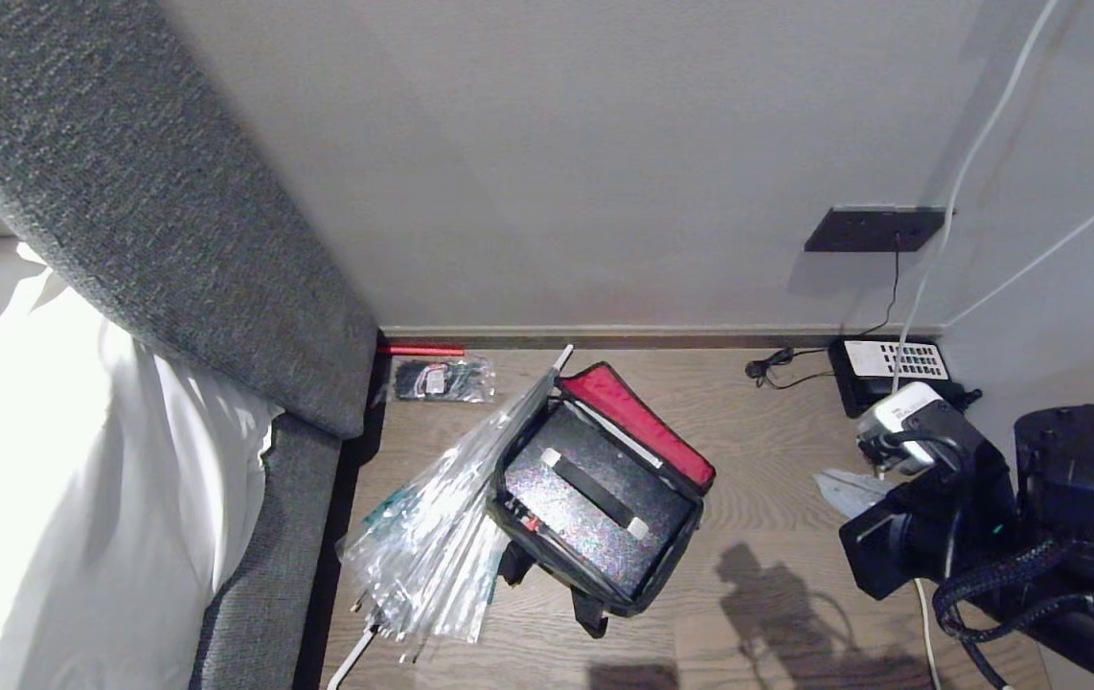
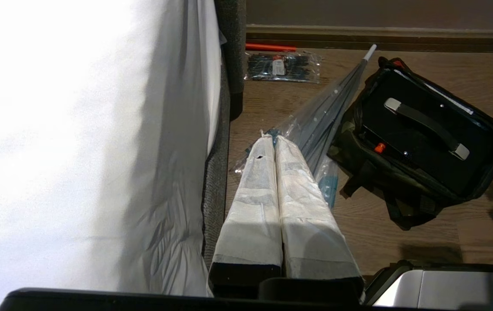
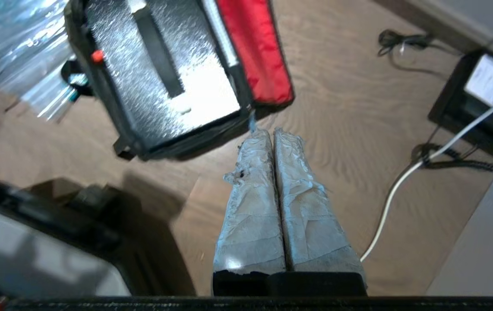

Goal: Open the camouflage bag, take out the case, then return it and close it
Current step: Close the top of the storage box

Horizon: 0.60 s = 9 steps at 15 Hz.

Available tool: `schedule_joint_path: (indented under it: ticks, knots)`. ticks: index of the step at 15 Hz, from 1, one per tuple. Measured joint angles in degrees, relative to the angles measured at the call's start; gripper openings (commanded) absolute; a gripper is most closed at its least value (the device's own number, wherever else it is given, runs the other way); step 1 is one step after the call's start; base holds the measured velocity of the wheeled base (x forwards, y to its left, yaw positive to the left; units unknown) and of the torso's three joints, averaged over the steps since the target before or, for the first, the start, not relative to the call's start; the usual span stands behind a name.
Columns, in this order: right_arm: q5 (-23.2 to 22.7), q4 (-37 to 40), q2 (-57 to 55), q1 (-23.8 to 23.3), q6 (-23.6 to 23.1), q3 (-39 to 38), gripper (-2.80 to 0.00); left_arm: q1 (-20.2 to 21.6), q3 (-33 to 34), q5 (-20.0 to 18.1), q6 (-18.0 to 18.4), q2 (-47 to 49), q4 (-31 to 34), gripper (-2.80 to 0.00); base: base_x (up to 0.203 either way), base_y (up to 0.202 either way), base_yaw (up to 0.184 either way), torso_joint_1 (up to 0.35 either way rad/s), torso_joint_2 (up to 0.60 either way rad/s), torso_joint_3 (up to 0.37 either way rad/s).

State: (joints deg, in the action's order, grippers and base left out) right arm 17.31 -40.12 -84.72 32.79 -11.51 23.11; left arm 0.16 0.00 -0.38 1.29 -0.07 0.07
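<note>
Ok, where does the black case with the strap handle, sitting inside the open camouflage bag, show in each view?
Head view: the black case is at lower centre, inside the open camouflage bag.
Left wrist view: the case is at the right.
Right wrist view: the case is at upper left, looking silvery.
Shared landmark: the clear plastic-wrapped umbrella beside the bag, seen in all three views.

Open camouflage bag (image 1: 595, 508), case (image 1: 604, 498) inside

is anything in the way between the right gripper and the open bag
Nothing visible. The right gripper, shut, hangs above bare floor close by the bag's near corner. The case lies exposed in the bag, the red-lined lid flipped back. The wrapped umbrella lies along the bag's far side.
</note>
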Motion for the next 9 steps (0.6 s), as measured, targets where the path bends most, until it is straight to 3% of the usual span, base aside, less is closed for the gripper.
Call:
schedule_joint_path:
  ticks: [3,9]
  knots:
    - [0.0,-1.0,-1.8,-0.2,-1.0,-2.0,-2.8,0.0,0.0,0.0,0.0,0.0,0.0,-2.8,0.0,0.0,0.0,0.0,0.0,0.0]
    - [1.2,-19.3,-12.7,0.0,-3.4,-5.4,-2.8,0.0,0.0,0.0,0.0,0.0,0.0,-2.8,0.0,0.0,0.0,0.0,0.0,0.0]
